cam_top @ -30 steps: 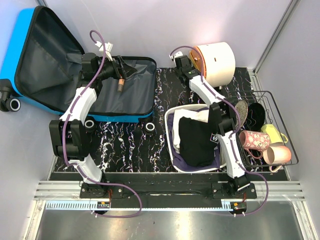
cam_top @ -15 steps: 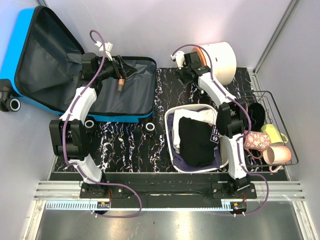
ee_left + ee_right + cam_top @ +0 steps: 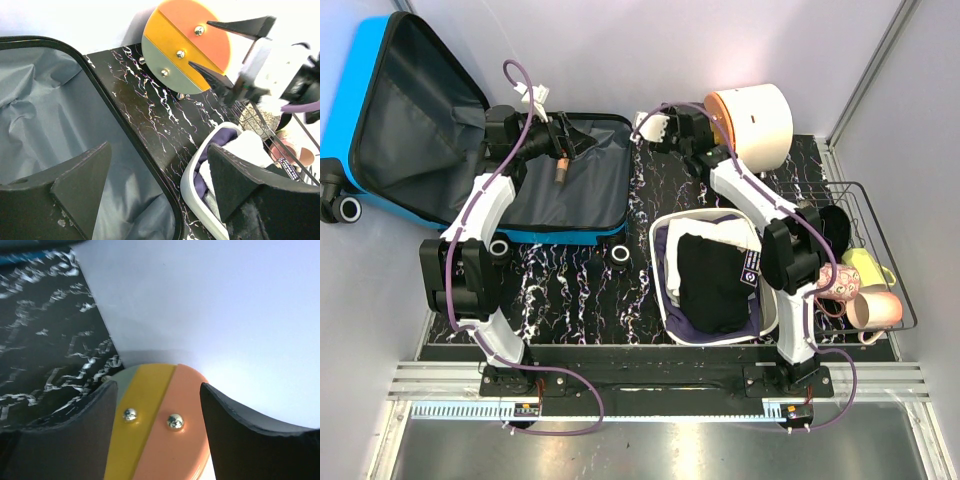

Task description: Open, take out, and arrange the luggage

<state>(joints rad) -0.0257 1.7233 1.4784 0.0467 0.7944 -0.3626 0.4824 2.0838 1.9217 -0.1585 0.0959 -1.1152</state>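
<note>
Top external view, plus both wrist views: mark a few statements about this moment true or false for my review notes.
The luggage lies open. True.
The left jaws grip a garment. False: they stand open and empty over the grey lining.
The white basin holds dark clothing. True.
The right jaws are shut on a mug. False: they are open, facing the striped disc; the mugs sit at the far right.
</note>
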